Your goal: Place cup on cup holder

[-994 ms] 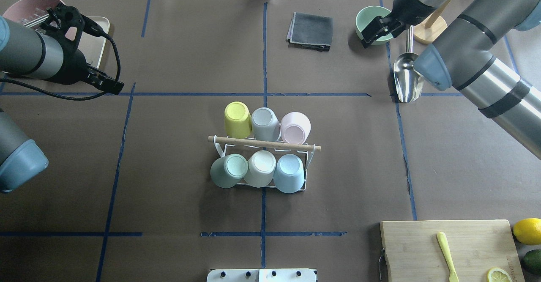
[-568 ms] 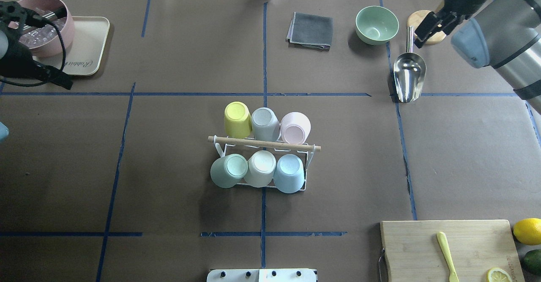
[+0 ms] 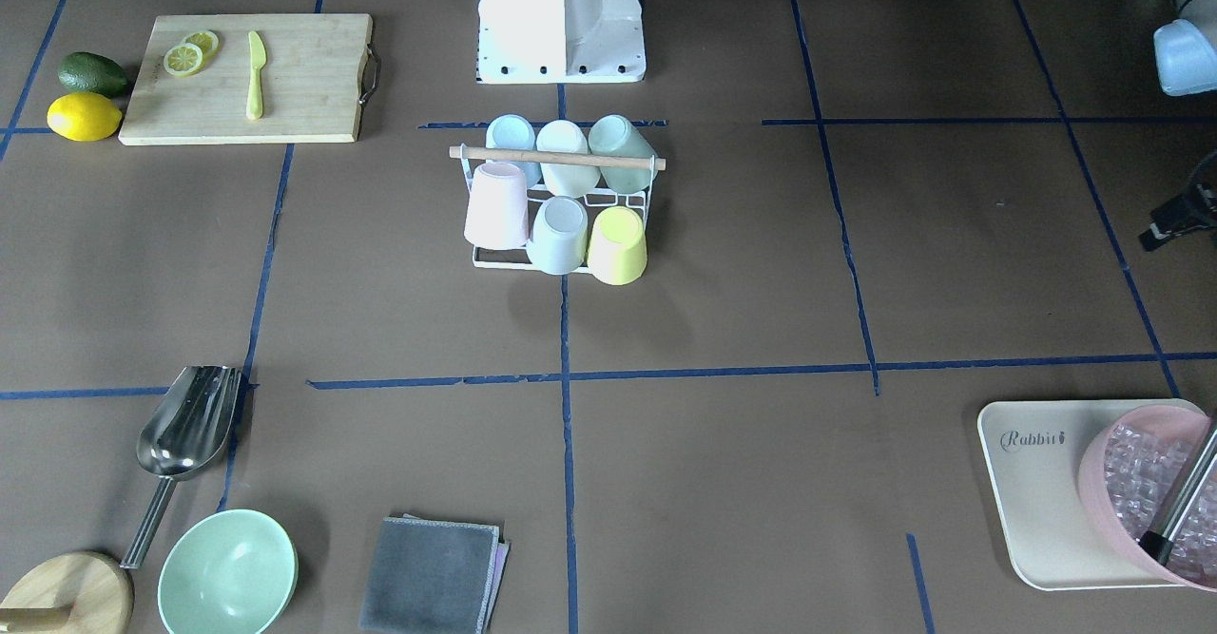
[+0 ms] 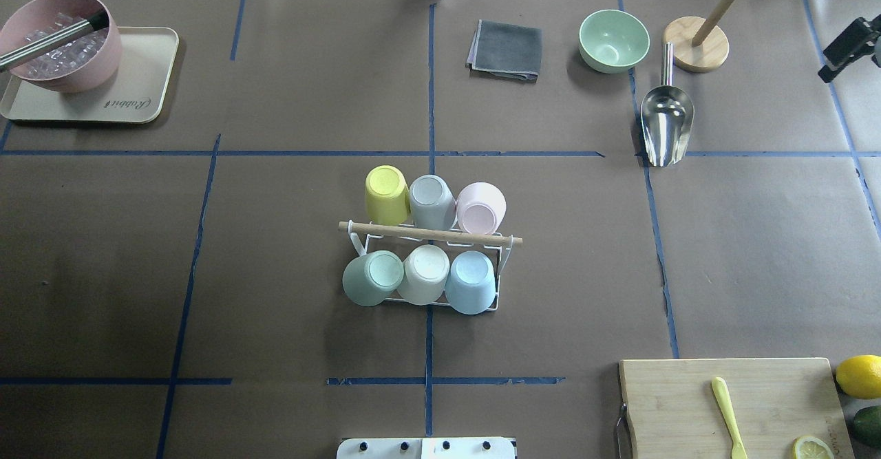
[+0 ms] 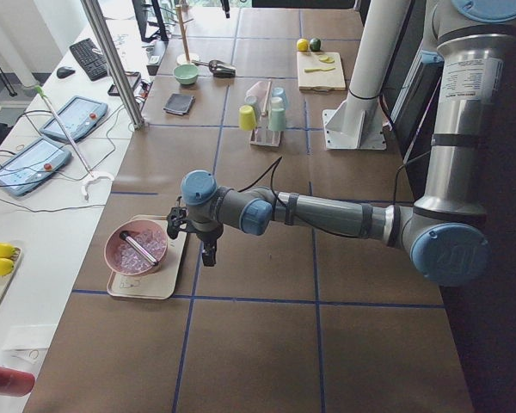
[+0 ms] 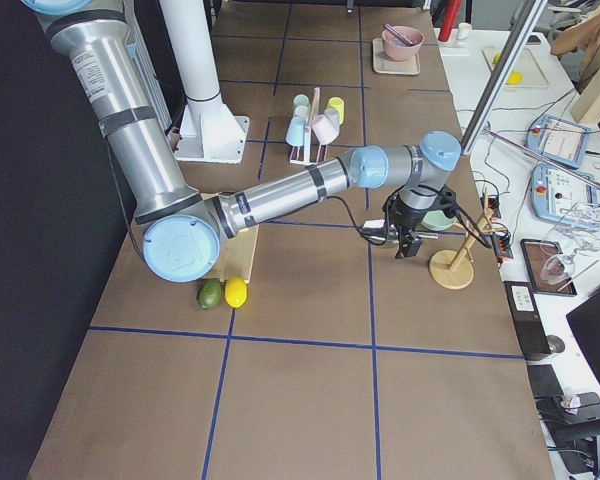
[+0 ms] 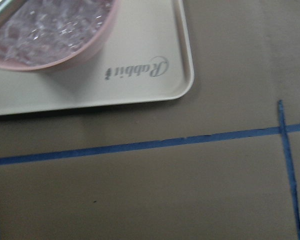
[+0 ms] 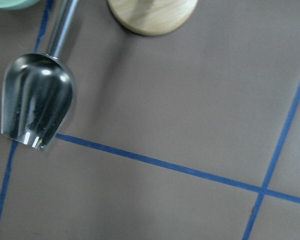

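Note:
The white wire cup holder (image 4: 430, 232) with a wooden rod handle stands at the table's middle, also in the front view (image 3: 556, 157). Several cups sit upside down on it: yellow (image 4: 385, 194), grey-blue (image 4: 430, 201) and pink (image 4: 482, 208) on the far side, green (image 4: 372, 278), cream (image 4: 423, 274) and light blue (image 4: 471, 281) on the near side. My right gripper (image 4: 840, 56) shows partly at the right edge, far from the holder. My left gripper (image 3: 1174, 223) shows at the front view's right edge and in the left view, near the tray. Both are open. Both look empty.
A pink bowl of ice (image 4: 62, 43) with a metal tool in it sits on a beige tray (image 4: 138, 98) at the far left. A grey cloth (image 4: 506, 49), green bowl (image 4: 612, 39), metal scoop (image 4: 665, 125) and wooden stand (image 4: 702, 46) lie at the back. A cutting board (image 4: 674, 404) lies at the front right.
Both arms have pulled outward, away from the middle: the left arm has left the overhead view and the right one is down to its right edge. The cups and holder have not moved.

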{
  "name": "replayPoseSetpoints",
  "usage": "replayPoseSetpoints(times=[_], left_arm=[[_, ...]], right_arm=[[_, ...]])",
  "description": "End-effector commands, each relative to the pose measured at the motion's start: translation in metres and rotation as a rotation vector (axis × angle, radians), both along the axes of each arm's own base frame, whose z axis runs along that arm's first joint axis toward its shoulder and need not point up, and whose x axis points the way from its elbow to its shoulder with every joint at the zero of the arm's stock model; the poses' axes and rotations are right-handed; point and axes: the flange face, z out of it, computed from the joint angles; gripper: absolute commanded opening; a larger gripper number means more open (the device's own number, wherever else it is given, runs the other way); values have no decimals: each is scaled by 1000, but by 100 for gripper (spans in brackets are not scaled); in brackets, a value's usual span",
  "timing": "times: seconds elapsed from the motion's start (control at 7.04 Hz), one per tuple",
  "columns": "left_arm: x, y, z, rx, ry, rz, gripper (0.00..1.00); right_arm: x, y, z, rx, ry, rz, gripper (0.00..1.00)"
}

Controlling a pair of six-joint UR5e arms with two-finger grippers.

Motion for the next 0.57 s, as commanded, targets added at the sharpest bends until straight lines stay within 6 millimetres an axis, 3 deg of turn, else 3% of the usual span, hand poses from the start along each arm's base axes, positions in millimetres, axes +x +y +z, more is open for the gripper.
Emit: replayPoseSetpoints(times=[0.0, 0.43], left_arm=[[-55, 8, 19, 53, -9, -17, 100], [-93, 31, 44, -30, -29, 100, 100]], right_arm=[[70, 34, 61, -97, 3, 103, 100], [131, 118, 135, -118, 4, 102, 100]])
